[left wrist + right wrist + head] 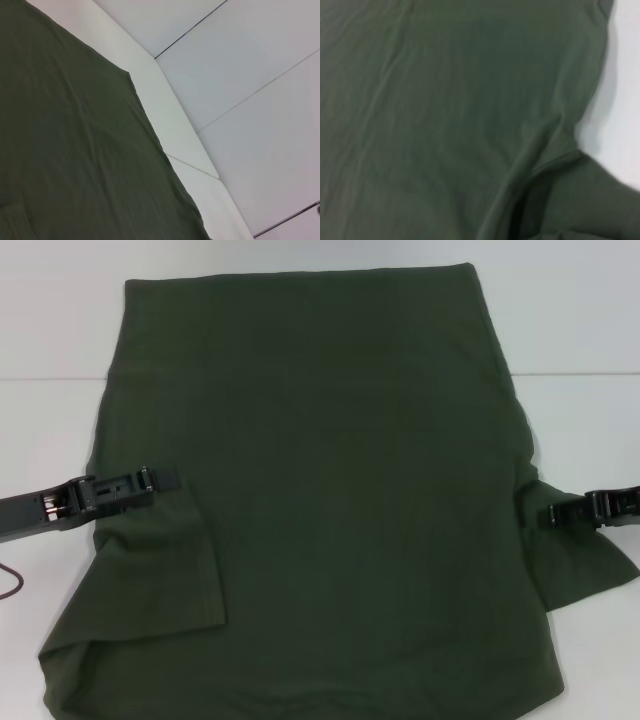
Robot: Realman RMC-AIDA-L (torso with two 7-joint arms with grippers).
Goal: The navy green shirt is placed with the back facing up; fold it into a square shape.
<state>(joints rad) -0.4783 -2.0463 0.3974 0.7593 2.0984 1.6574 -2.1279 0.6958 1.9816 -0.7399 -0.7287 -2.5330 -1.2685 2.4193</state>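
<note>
Your left gripper (pixel 165 480) hovers over the shirt (pixel 340 490) by its sleeve; your right gripper (pixel 553 515) touches the opposite edge. You cannot tell either one's opening.

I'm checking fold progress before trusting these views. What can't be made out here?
- Navy green shirt: near edge and collar cut off by the head view's lower border.
- Left gripper: fingertips blend into the cloth.
- Right gripper: arm cut off at the head view's edge.
- Both wrist views: no fingers visible.
</note>
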